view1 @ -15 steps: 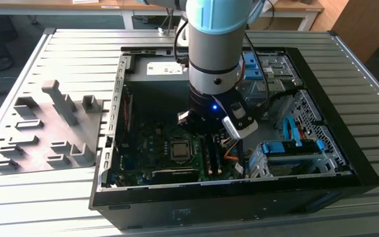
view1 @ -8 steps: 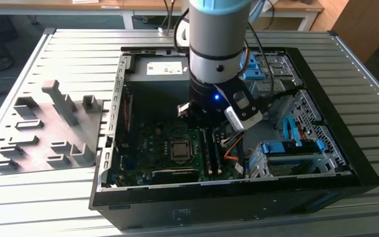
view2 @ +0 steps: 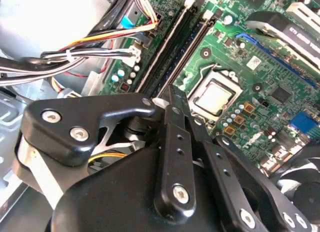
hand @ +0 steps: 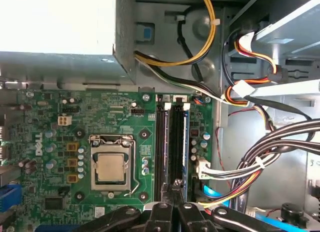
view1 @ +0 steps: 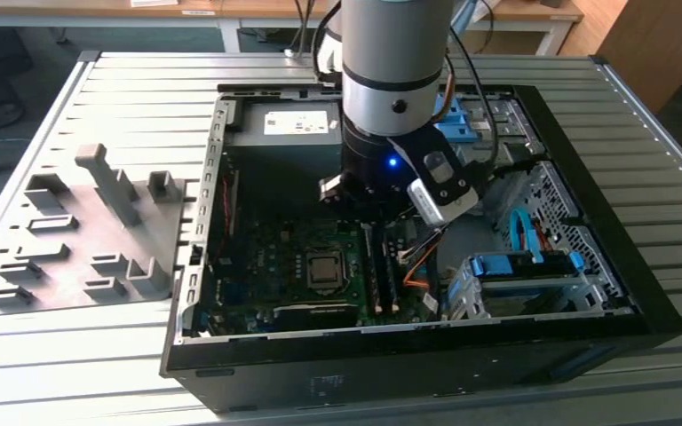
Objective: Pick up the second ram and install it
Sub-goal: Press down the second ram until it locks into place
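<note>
Case (view1: 258, 377): lies open on the bench (view1: 104, 373)
Holder blocks (view1: 92, 235): on bench, exterior view's left of case
Motherboard (view1: 264, 266): inside case
CPU socket (hand: 111, 167): beside the memory slots (hand: 172, 142) (just apart)
Gripper (hand: 172, 192): directly over the slots
Cables (hand: 260, 162): slots' far side from socket

The green motherboard (hand: 100, 122) lies inside the computer case. Its processor socket (hand: 111, 167), with a metal frame around a silvery chip, serves as the landmark. Just beside the socket run two long dark memory slots (hand: 172, 147), side by side. The black claw (hand: 174, 188) sits with its fingertips pressed together at one end of these slots. Beyond the slots, bundled black, yellow and orange cables (hand: 260, 167) cross the grey case wall.
</note>
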